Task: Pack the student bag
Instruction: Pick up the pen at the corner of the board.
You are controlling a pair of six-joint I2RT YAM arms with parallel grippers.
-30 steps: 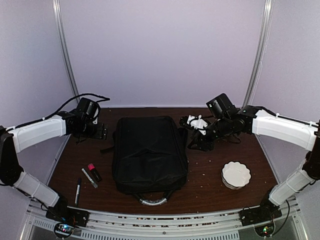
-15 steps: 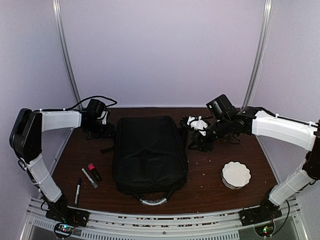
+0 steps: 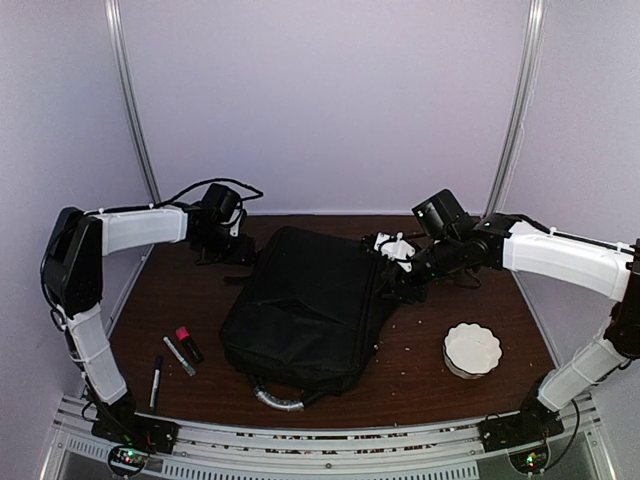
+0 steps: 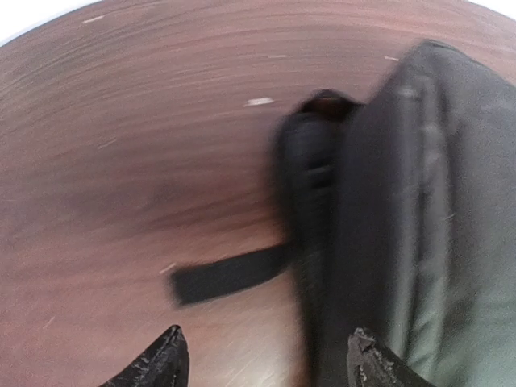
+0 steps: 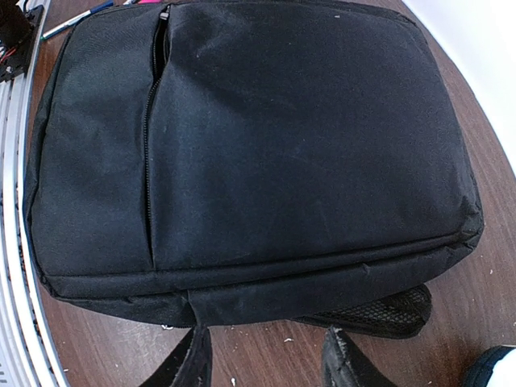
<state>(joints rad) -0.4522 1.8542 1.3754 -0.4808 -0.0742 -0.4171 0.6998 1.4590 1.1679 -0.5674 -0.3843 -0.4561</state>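
the packing looks barely begun to me: the student bag [image 3: 300, 310] lies flat in the middle of the table [image 3: 430, 385], skewed, its grey handle [image 3: 278, 401] toward the near edge, and in my right wrist view the long front zip [image 5: 150, 137] looks mostly closed, so i judge nothing has gone in yet. a pen [image 3: 156, 380], a marker [image 3: 178, 356] and a small red-capped thing [image 3: 187, 344] lie loose near the front left, well apart from the bag, and a white bowl [image 3: 472, 349] sits alone on the right. what remains, as i see it, is opening the bag, loading those pieces and closing it. my left gripper [image 4: 270, 359] is spread wide at the bag's far left corner, gripping nothing, a loose black strap [image 4: 230, 274] on the wood just ahead of it; the view is blurred. my right gripper [image 5: 268, 359] is parted too, empty, just off the bag's far right edge. the surface is dark brown wood with pale crumbs scattered on it, a metal rail [image 3: 320, 445] runs along the near edge, and plain pale lilac walls with thin metal posts close the space.
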